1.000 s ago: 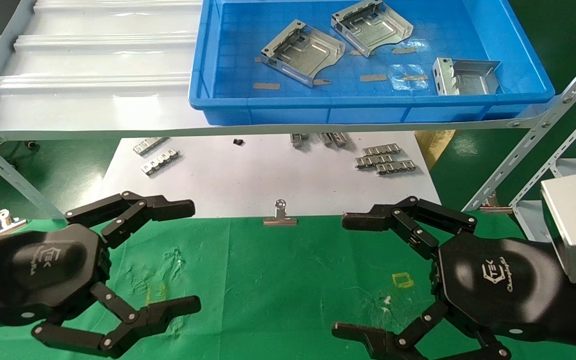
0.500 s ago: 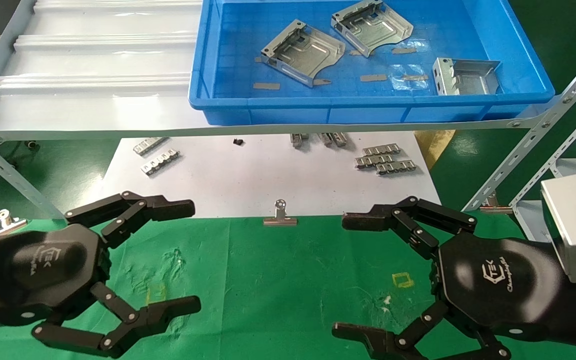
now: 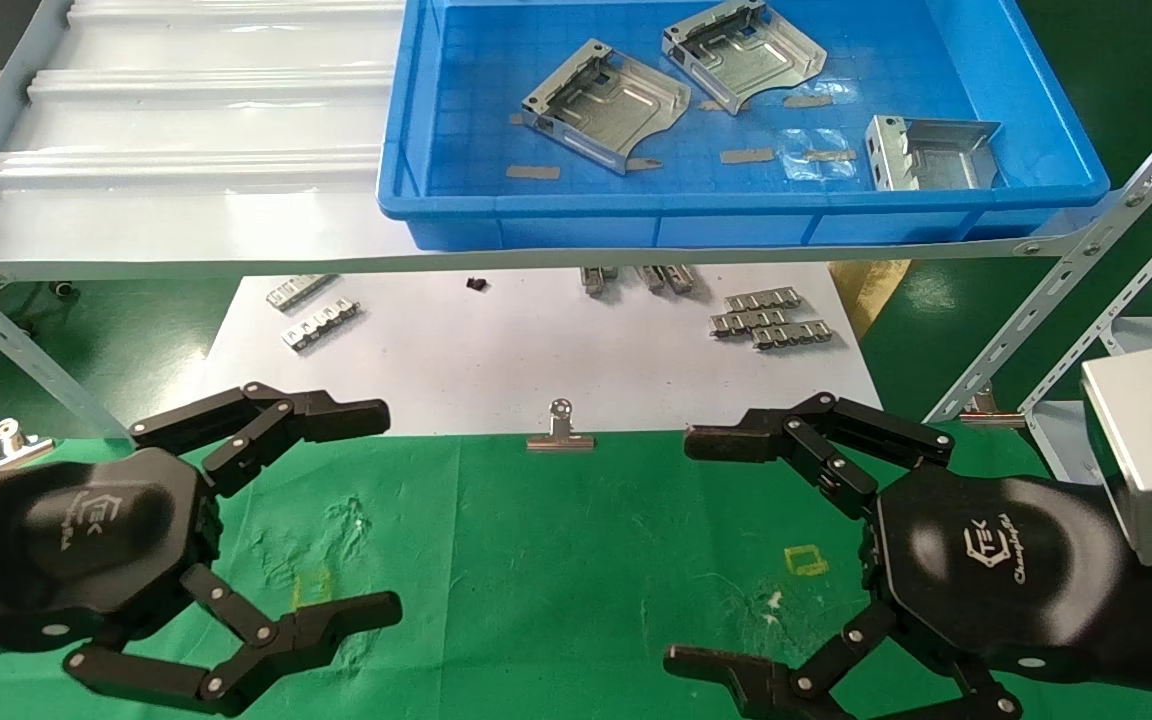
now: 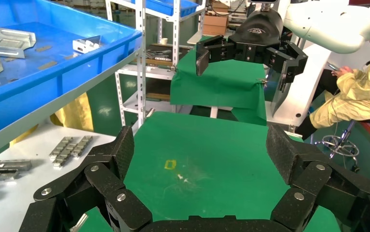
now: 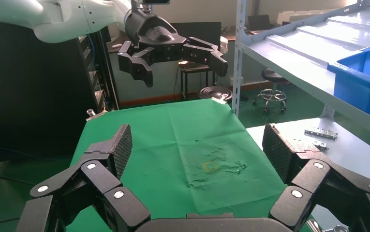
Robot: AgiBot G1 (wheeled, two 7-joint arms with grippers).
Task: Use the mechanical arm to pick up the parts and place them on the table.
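Above the table [image 3: 556,560], three parts [image 3: 604,103] lie in one tray [image 3: 736,215]; both grippers [image 3: 376,510] [image 3: 681,545] hover, fingers wide, empty.

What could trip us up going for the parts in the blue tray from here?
Both claws, left claw and right claw, hang open over the green table, below the shelf rail; reaching straight forward could strike it. The parts lie flat behind the blue tray wall, so a claw may clip the rim or slip off thin metal.

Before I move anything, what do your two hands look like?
Both match: the left hand and right hand are glossy black hexagonal palms with a white logo and linked black fingers with silver rivets. A silver box sits behind the right one.
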